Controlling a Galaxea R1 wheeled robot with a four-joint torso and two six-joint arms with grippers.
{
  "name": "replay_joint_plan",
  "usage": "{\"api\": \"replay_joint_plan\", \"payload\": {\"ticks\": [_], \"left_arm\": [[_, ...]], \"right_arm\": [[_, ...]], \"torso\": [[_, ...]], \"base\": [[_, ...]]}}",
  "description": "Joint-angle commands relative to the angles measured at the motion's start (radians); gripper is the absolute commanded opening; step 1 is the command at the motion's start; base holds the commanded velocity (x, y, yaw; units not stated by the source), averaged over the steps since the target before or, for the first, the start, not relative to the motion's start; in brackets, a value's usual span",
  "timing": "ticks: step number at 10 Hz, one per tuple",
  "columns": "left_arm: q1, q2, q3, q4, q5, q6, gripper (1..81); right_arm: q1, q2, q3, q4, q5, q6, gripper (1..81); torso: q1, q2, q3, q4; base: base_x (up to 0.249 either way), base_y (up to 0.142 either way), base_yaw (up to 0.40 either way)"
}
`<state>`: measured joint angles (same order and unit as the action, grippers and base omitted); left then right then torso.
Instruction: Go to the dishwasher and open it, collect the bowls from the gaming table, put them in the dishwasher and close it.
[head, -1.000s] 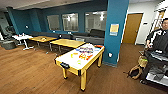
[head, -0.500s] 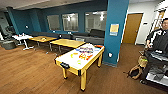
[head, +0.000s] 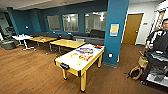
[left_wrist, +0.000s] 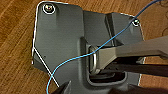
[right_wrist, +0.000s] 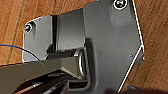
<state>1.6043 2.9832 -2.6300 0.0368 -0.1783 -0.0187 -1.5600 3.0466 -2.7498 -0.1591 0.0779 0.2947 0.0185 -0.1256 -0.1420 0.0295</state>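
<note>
The gaming table (head: 65, 60), with a white top and a yellow wooden rim and legs, stands in the middle of the head view, a few steps ahead on the wood floor. Flat colourful boxes (head: 86, 50) lie on its far half. Nearer on the top sit small coloured shapes, one yellow (head: 75, 54) and one green (head: 79, 62), which may be bowls but are too small to be sure of. The dishwasher is out of view. Both wrist views look down on my dark plate over the wood floor, with a thin blue cable (left_wrist: 75, 58) crossing the left one.
A teal pillar (head: 115, 32) rises just right of the table. Plain yellow tables (head: 67, 43) and a white one (head: 22, 37) stand behind to the left. At the right, a person (head: 162, 35) stands behind a dark cart (head: 157, 68), with a bag (head: 136, 72) on the floor.
</note>
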Motion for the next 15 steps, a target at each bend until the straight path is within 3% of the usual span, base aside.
{"api": "replay_joint_plan", "payload": {"ticks": [1, 7, 15], "left_arm": [[-0.043, -0.006, 0.004, 0.012, 0.046, 0.009, 81.1], [-0.043, -0.006, 0.004, 0.012, 0.048, 0.008, 81.1], [-0.04, -0.006, 0.004, 0.012, 0.048, 0.008, 81.1]], "right_arm": [[0.054, 0.002, 0.003, 0.0, -0.046, -0.005, 81.1], [0.054, 0.002, 0.003, 0.0, -0.046, -0.005, 81.1], [0.054, 0.007, 0.003, 0.0, -0.046, -0.005, 81.1]], "torso": [[0.0, 0.0, 0.0, 0.0], [0.001, 0.001, 0.0, 0.0], [0.0, 0.001, 0.0, 0.0]], "base": [[0.081, 0.0, 0.0], [0.078, 0.0, 0.0], [0.0, 0.067, 0.0]]}}
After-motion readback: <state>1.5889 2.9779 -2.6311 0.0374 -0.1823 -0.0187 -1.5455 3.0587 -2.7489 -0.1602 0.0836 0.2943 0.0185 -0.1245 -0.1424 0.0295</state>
